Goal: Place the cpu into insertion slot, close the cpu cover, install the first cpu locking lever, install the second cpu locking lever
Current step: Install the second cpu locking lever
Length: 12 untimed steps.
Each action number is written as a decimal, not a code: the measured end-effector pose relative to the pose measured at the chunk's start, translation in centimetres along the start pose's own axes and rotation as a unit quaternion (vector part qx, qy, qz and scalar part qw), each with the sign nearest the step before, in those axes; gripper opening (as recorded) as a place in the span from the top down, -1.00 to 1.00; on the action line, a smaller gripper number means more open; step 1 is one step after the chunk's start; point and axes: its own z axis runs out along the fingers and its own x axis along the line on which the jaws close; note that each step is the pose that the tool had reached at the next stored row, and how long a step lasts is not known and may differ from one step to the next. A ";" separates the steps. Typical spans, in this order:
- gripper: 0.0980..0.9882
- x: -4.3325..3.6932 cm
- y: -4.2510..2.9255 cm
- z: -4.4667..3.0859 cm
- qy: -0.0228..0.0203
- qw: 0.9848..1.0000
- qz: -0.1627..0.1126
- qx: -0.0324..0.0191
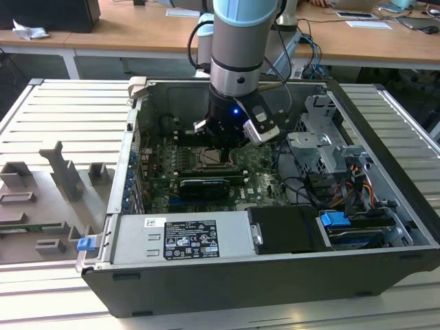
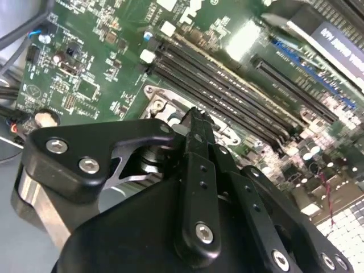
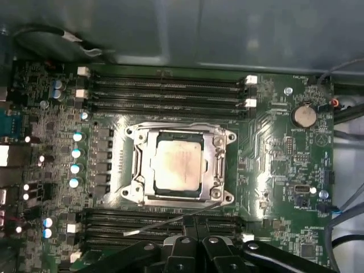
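The cpu [image 3: 178, 165] already lies flat in the insertion slot [image 3: 149, 192], and the cpu cover [image 3: 220, 166] appears folded down around it, its window framing the pale chip — so, judging by this, the work has reached the locking levers. A thin wire lever [image 3: 165, 222] sticks out loose over the memory slots [image 3: 165, 90] on the socket's gripper side, apparently not yet latched; seating it would call for a sideways push and a press under its hook. The gripper [image 1: 227, 141] hangs just above the socket inside the computer case [image 1: 385, 206], its black fingers [image 2: 196, 170] drawn close together, empty as far as the second wrist view shows.
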 end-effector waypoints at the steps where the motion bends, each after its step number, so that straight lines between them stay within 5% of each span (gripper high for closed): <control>1: 0.98 0.37 -0.04 0.02 0.000 1.000 0.000 0.000; 7: 0.98 3.06 -0.05 0.43 0.000 1.000 -0.002 0.000; 10: 0.98 3.23 -0.13 1.35 0.001 1.000 -0.006 -0.001; 12: 0.98 3.36 -0.36 1.45 0.000 1.000 -0.006 -0.009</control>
